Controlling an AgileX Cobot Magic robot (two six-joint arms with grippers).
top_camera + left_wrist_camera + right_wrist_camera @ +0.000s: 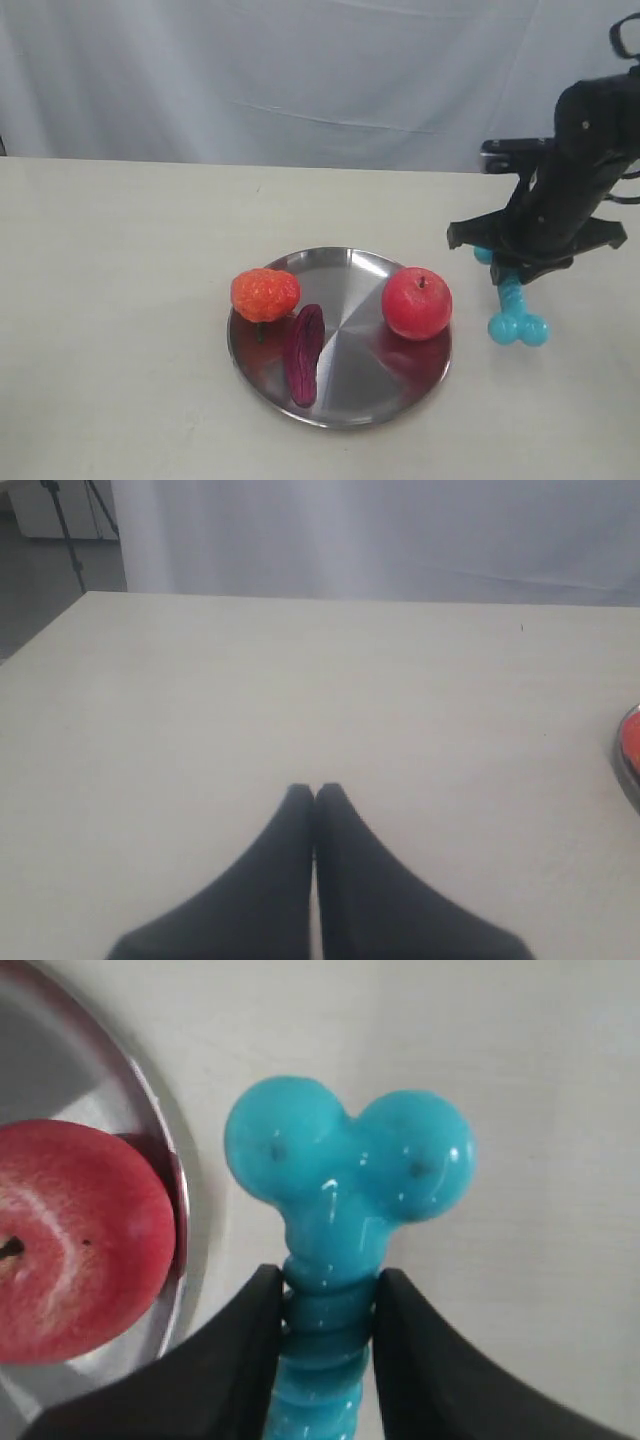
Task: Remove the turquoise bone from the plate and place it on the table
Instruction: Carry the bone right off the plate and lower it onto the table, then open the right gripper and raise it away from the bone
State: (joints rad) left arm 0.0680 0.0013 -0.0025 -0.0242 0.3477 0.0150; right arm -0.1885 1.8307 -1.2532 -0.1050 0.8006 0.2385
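Note:
The turquoise bone [514,310] is off the plate [340,375], over the table [120,300] just right of the plate's rim. My right gripper [512,274] is shut on its ribbed shaft. In the right wrist view the bone [345,1175] shows its knobbed end beyond the gripper [328,1290], whose black fingers [250,1340] press both sides of the shaft. Whether the bone touches the table I cannot tell. My left gripper [314,792] is shut on nothing, over bare table [300,680]; it is out of the exterior view.
On the plate lie a red apple [416,302] at the right edge, a dark purple fruit [303,354] and an orange-red fruit [265,294] at the left. The apple [70,1240] and plate rim [165,1150] lie close beside the bone.

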